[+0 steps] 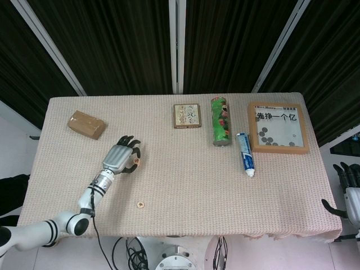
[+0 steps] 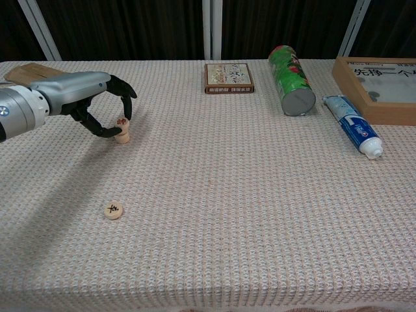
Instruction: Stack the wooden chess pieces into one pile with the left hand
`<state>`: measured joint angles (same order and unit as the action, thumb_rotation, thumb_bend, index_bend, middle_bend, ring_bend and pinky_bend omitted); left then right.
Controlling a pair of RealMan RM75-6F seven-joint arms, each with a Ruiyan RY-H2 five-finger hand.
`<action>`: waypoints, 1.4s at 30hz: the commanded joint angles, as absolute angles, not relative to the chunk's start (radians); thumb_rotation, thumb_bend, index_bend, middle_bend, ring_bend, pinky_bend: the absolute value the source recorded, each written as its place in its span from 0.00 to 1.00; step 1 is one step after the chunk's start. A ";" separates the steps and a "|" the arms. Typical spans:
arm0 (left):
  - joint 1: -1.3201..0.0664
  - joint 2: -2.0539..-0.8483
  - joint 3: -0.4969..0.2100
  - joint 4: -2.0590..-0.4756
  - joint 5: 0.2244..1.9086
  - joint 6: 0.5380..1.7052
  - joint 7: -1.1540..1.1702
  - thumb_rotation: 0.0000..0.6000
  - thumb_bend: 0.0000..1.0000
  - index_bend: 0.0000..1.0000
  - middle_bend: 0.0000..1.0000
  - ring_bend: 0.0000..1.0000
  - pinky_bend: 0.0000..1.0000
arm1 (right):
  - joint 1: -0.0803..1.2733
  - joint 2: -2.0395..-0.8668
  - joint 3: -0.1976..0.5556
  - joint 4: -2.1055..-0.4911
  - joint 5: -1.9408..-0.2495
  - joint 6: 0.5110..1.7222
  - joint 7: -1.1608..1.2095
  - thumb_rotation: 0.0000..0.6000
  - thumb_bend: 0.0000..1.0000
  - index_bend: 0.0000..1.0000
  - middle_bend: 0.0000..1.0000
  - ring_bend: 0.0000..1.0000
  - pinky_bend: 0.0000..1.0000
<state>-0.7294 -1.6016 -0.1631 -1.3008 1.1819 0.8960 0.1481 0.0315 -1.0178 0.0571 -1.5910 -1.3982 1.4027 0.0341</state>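
Note:
A short stack of round wooden chess pieces stands on the left part of the table, its top piece marked with a red character. My left hand reaches in from the left and curls around the stack, with thumb and a fingertip pinching the top piece. The head view shows that hand with the stack at its fingertips. One more wooden piece lies flat by itself nearer the front edge, also seen as the lone piece. My right hand hangs off the table's right side, fingers apart and holding nothing.
A brown block lies at the back left. Along the back sit a small square box, a green can on its side, a toothpaste tube and a wooden framed tray. The table's front edge is close to the lone piece.

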 commanded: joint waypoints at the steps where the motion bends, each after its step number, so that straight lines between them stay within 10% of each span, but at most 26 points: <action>1: -0.728 -1.603 -0.162 -1.299 1.182 0.900 0.149 1.00 0.34 0.48 0.14 0.00 0.00 | 0.032 -1.017 0.057 -1.592 -1.398 1.402 0.033 0.88 0.17 0.00 0.00 0.00 0.00; 28: -0.721 -1.591 -0.151 -1.301 1.198 0.899 0.125 1.00 0.34 0.41 0.14 0.00 0.00 | 0.036 -1.019 0.057 -1.605 -1.396 1.399 0.016 0.89 0.17 0.00 0.00 0.00 0.00; 42: -0.734 -1.493 -0.162 -1.434 1.134 0.807 0.101 1.00 0.34 0.22 0.06 0.00 0.00 | 0.037 -1.023 0.056 -1.598 -1.395 1.397 0.021 0.89 0.17 0.00 0.00 0.00 0.00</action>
<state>-0.7279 -1.5142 -0.1581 -1.4097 1.1529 0.8285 0.1049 0.0372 -1.0232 0.0565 -1.5977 -1.3950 1.3967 0.0207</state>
